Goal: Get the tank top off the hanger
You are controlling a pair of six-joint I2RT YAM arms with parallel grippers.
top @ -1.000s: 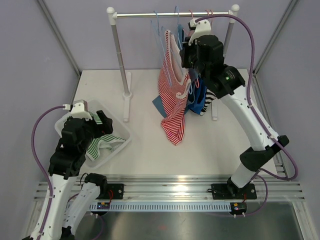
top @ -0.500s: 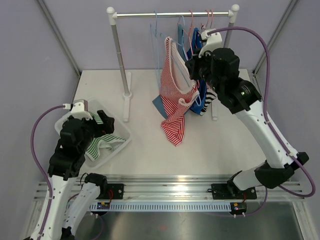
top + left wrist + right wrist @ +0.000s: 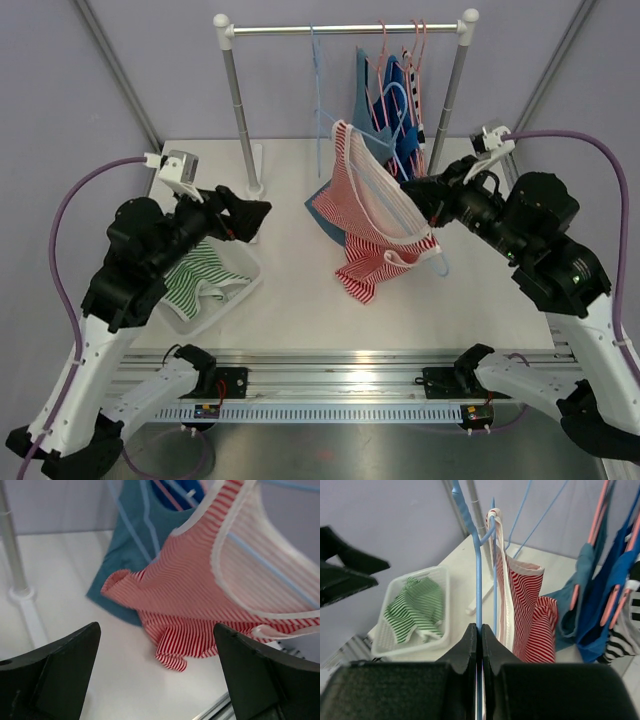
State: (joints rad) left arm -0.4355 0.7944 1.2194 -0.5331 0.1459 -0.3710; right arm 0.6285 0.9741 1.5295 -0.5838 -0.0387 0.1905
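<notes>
The right tool point(image 3: 480, 628) pinches the blue hanger point(image 3: 478, 575), with the red striped tank top point(image 3: 372, 245) hanging over the desk point(image 3: 290, 300). The left tool point(image 3: 250, 215), spread wide, should grip the hem and pull away steadily

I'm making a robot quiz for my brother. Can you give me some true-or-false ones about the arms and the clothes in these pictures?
1. The right pincer is shut on the blue hanger. True.
2. The left pincer grips the red striped tank top. False: it is open, holds nothing and is apart from the top.
3. The white basket holds a green striped garment. True.
4. The clothes rail is bare. False: hangers with blue clothes hang on it.
5. The tank top is off its hanger. False: it hangs on the blue hanger.
</notes>
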